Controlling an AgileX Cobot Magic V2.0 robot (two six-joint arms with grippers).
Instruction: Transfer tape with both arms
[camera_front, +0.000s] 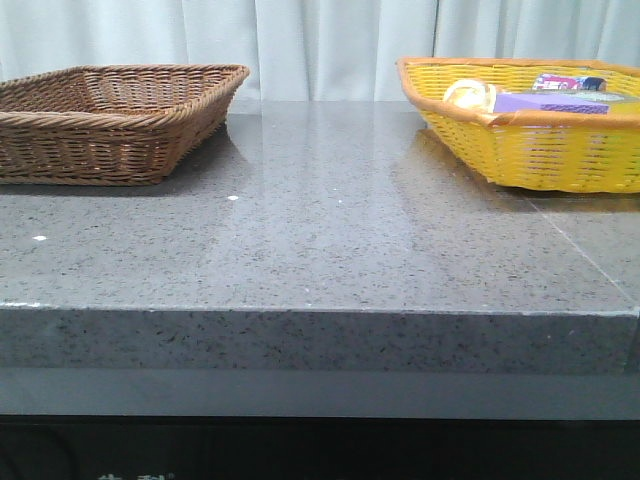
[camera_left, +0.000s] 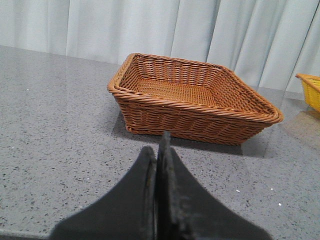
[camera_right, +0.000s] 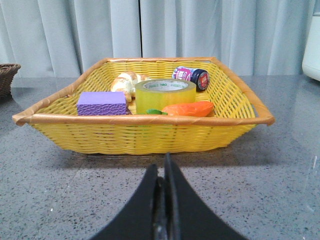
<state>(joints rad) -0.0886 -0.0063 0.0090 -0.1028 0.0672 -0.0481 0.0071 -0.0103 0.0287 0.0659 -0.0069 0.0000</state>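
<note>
The tape (camera_right: 165, 95), a fat translucent yellow roll with a white core and green print, lies flat in the middle of the yellow basket (camera_right: 150, 132) in the right wrist view. My right gripper (camera_right: 164, 162) is shut and empty, low over the table just before the basket's near wall. My left gripper (camera_left: 160, 145) is shut and empty, a short way before the brown wicker basket (camera_left: 190, 120). Neither arm shows in the front view, and I cannot make out the tape there.
The yellow basket (camera_front: 530, 150) also holds a purple block (camera_right: 102, 103), an orange carrot-like toy (camera_right: 192, 108), a small dark jar (camera_right: 192, 76) and a pale yellowish ring (camera_front: 470, 95). The brown basket (camera_front: 110, 140) stands empty at the back left. Grey stone table (camera_front: 320, 250), curtain behind.
</note>
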